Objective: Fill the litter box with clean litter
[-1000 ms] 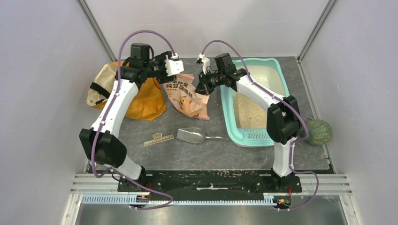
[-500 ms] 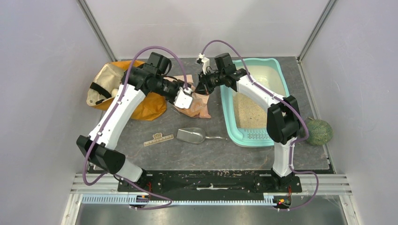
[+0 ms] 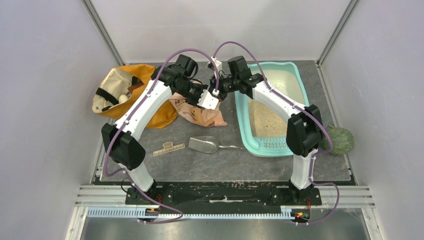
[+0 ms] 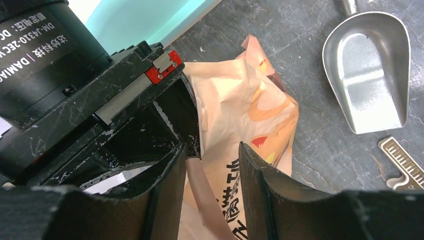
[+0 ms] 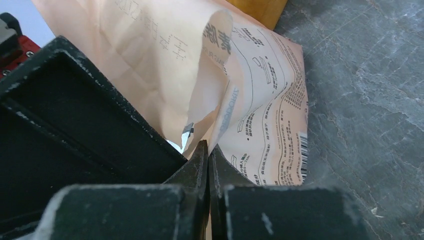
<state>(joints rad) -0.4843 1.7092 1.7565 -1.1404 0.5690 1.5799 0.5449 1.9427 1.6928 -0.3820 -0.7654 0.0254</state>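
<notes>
Overhead, both grippers meet at the peach-pink pouch (image 3: 200, 116) in the tabletop's (image 3: 200, 160) far middle: the right gripper (image 5: 207, 150) is pinched closed on its paper edge, the left gripper (image 4: 212, 150) straddles a fold with fingers (image 4: 260, 172) apart, seemingly not yet clamped. The teal litter box (image 3: 272, 146), some clean litter (image 3: 262, 122) inside, lies just right of the pouch, long axis near-to-far, nearer the right arm (image 3: 280, 102).

The pouch (image 5: 260, 115) at the black right gripper (image 5: 207, 147) is peach-pink with black print and a barcode. To that gripper's right, the litter box (image 3: 255, 149) is teal-green and cream inside, and the clean litter (image 3: 262, 122) is pale beige. Left of the black left gripper (image 4: 212, 155), the fabric bag (image 3: 161, 114) is orange. The scoop (image 3: 204, 144) is silver and the table (image 3: 225, 165) is mottled dark grey.
</notes>
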